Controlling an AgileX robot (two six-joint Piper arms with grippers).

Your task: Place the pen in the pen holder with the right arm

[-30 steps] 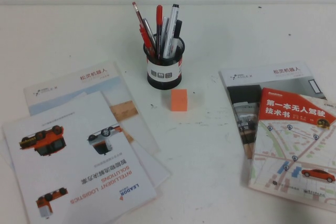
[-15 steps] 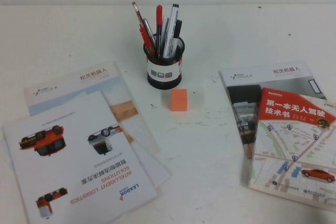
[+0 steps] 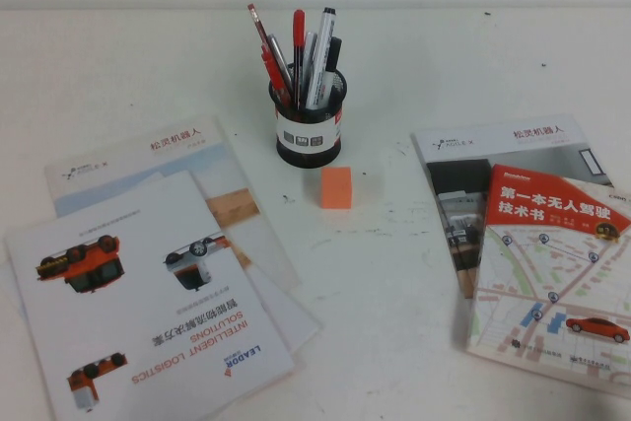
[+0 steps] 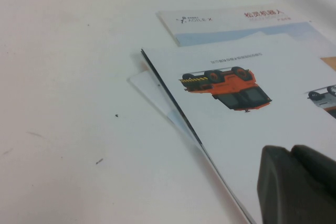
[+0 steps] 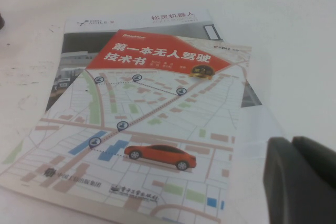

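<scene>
Though jaws together, grippers (image 4: 292,153) (image 5: 292,144) above booklets (image 4: 226,124) (image 5: 157,108)

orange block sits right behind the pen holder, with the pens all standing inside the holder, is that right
Not quite. In the high view the orange block sits in front of the pen holder, on the robot's side, not behind it. The pens, including the pen, do stand inside. The left gripper and right gripper show only in their wrist views, over the booklets.

Red-capped pen (image 3: 298,51) stands upright, seemingly, in black mesh pen holder (image 3: 310,123) — mid-table.
</scene>
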